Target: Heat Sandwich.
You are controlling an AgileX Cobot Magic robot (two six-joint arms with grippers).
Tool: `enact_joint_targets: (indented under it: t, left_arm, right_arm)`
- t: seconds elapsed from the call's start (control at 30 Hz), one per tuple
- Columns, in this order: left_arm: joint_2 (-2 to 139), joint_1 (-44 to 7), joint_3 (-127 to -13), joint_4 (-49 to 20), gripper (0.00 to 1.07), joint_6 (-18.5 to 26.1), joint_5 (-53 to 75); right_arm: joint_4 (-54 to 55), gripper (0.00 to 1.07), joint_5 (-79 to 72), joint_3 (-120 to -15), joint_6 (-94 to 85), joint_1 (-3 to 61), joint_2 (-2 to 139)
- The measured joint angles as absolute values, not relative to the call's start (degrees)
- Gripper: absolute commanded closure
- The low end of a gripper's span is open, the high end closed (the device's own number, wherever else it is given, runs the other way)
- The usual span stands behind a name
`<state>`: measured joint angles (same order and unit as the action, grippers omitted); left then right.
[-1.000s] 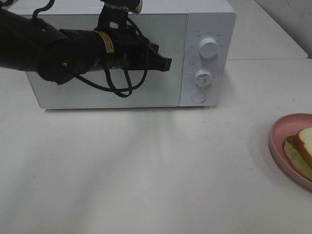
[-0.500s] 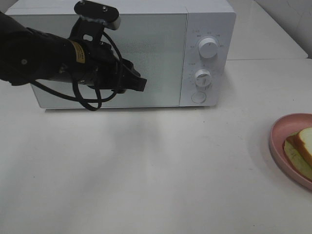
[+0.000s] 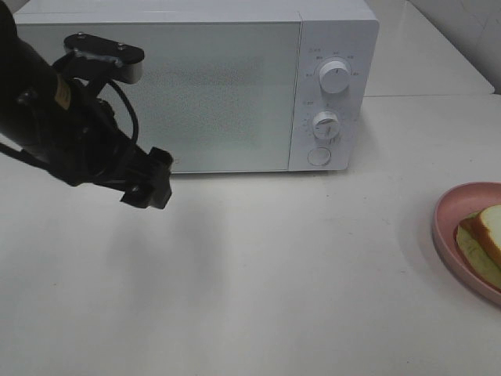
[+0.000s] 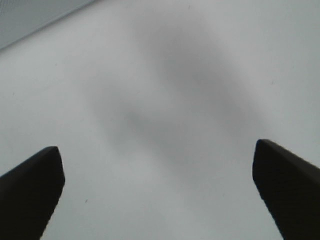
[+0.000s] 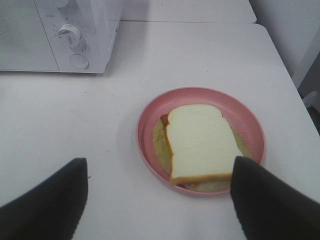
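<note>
The sandwich (image 5: 202, 142), white bread with a tan crust, lies on a round pink plate (image 5: 150, 112); in the high view only its edge (image 3: 491, 233) shows at the right border, on the plate (image 3: 454, 205). My right gripper (image 5: 157, 200) hovers just short of the plate, open, with nothing between its fingers. It is out of the high view. My left gripper (image 3: 149, 186) hangs low over the table in front of the microwave's left part. Its dark fingertips (image 4: 30, 185) stand wide apart over bare table, so this gripper (image 4: 160, 195) is open and empty.
A white microwave (image 3: 235, 86) stands at the back with its door shut. Two knobs (image 3: 335, 78) and a round button (image 3: 318, 157) sit on its right panel. The white table (image 3: 274, 274) reaches from the microwave to the plate.
The left arm has swung down and to the left, away from the microwave door toward the table, and its jaws have spread open. Sandwich, plate and microwave door have not moved.
</note>
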<state>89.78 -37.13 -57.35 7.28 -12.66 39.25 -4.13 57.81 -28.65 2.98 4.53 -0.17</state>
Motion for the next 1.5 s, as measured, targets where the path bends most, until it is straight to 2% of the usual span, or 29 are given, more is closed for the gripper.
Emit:
enact_joint_targets:
  t: [0.1, 0.27, 0.33, 0.4, 0.43, 0.5, 0.53, 0.63, 0.7, 0.83, 1.0, 1.03, 1.13, 1.5]
  left_arm:
    - [89.1, -37.0, -57.4, 7.3, 0.08, -12.7, 42.5]
    - [87.5, -33.2, -57.4, 5.1, 0.08, -11.8, 48.8]
    - [86.6, -29.5, -57.4, 3.3, 0.08, -9.5, 51.3]
    - [86.2, -27.9, -57.4, 2.5, 0.08, -8.5, 52.1]
    - [85.6, -24.8, -57.4, 0.7, 0.08, -6.2, 53.8]
    - [84.9, -21.7, -57.4, -0.9, 0.08, -4.1, 55.4]
    - [84.9, -21.7, -57.4, -0.9, 0.08, -4.1, 55.4]
    - [83.7, -15.4, -57.3, -3.7, 0.08, -0.9, 58.3]
    - [83.2, -13.9, -57.2, -4.2, 0.08, -0.5, 58.8]
    - [78.4, -6.0, -53.2, -4.8, 0.08, 0.0, 60.0]
    - [75.3, -2.3, -50.1, -4.8, 0.08, 0.0, 60.8]
    - [72.8, -0.2, -48.0, -4.8, 0.08, 0.0, 61.9]
    - [67.6, 1.1, -44.3, -4.2, 0.08, 0.0, 63.1]
    - [49.0, 1.1, -39.1, -3.0, 0.08, 0.0, 63.6]
  right_arm:
    - [-4.1, 0.31, 57.8, -28.6, 3.0, 4.5, -0.2]
    - [-4.1, 0.31, 57.8, -28.6, 3.0, 4.5, -0.2]
    - [-4.1, 0.31, 57.8, -28.6, 3.0, 4.5, -0.2]
    - [-4.1, 0.31, 57.8, -28.6, 3.0, 4.5, -0.2]
    - [-4.1, 0.31, 57.8, -28.6, 3.0, 4.5, -0.2]
    - [-4.1, 0.31, 57.8, -28.6, 3.0, 4.5, -0.2]
    - [-4.1, 0.31, 57.8, -28.6, 3.0, 4.5, -0.2]
    - [-4.1, 0.31, 57.8, -28.6, 3.0, 4.5, -0.2]
    - [-4.1, 0.31, 57.8, -28.6, 3.0, 4.5, -0.2]
    - [-4.1, 0.31, 57.8, -28.6, 3.0, 4.5, -0.2]
    - [-4.1, 0.31, 57.8, -28.6, 3.0, 4.5, -0.2]
    - [-4.1, 0.31, 57.8, -28.6, 3.0, 4.5, -0.2]
    - [-4.1, 0.31, 57.8, -28.6, 3.0, 4.5, -0.2]
    - [-4.1, 0.31, 57.8, -28.6, 3.0, 4.5, -0.2]
